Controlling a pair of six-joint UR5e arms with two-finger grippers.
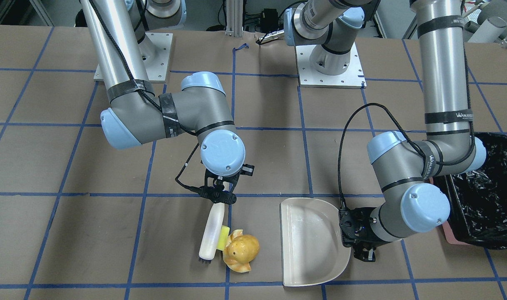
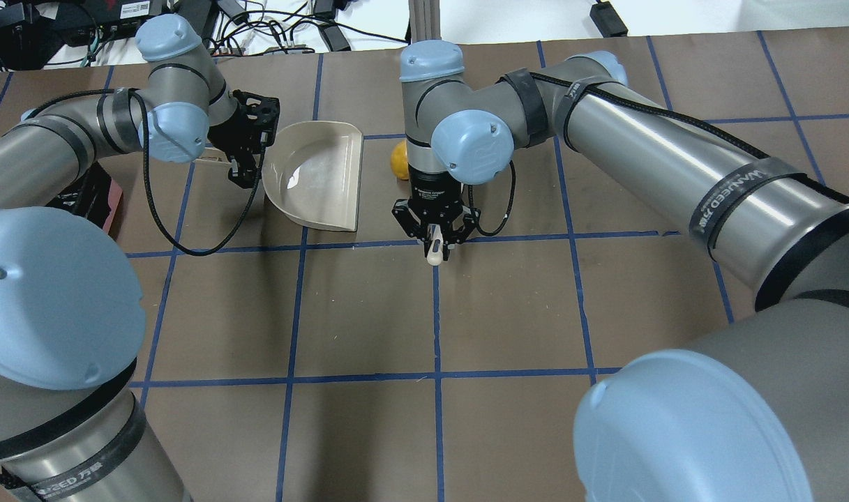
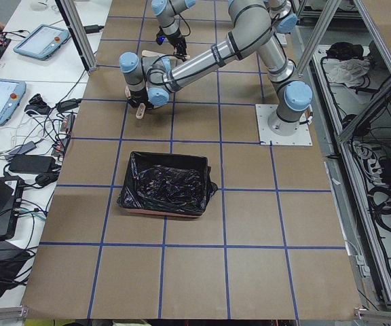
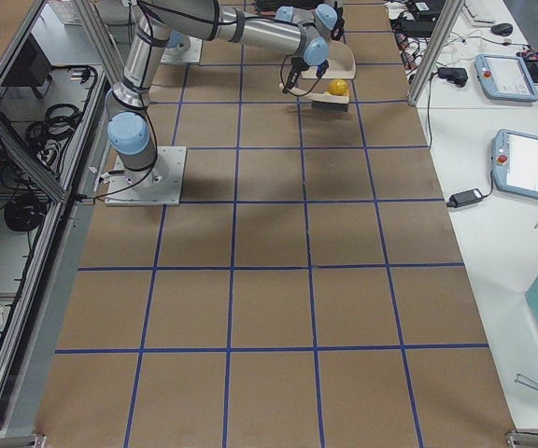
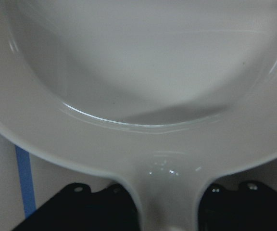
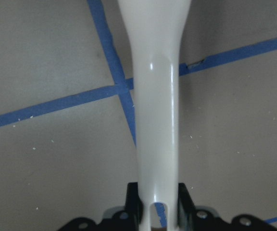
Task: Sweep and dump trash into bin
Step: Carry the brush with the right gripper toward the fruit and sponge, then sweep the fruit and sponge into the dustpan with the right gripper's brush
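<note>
My right gripper (image 1: 218,199) is shut on the handle of the beige hand brush (image 1: 212,230), which lies on the table with its dark bristles (image 1: 205,261) toward the front edge. The trash lies against the brush's side: a yellow sponge (image 1: 224,237) and a golden lump. My left gripper (image 1: 358,239) is shut on the handle of the beige dustpan (image 1: 309,241), which lies flat with its open mouth a short gap from the trash. The bin (image 1: 486,191), pink with a black bag, stands beyond my left arm.
In the overhead view the right gripper (image 2: 434,240) hides most of the brush and trash; only the lump (image 2: 399,160) shows. The dustpan (image 2: 319,174) and left gripper (image 2: 241,159) are left of centre. The bin (image 3: 167,185) sits well apart from the dustpan.
</note>
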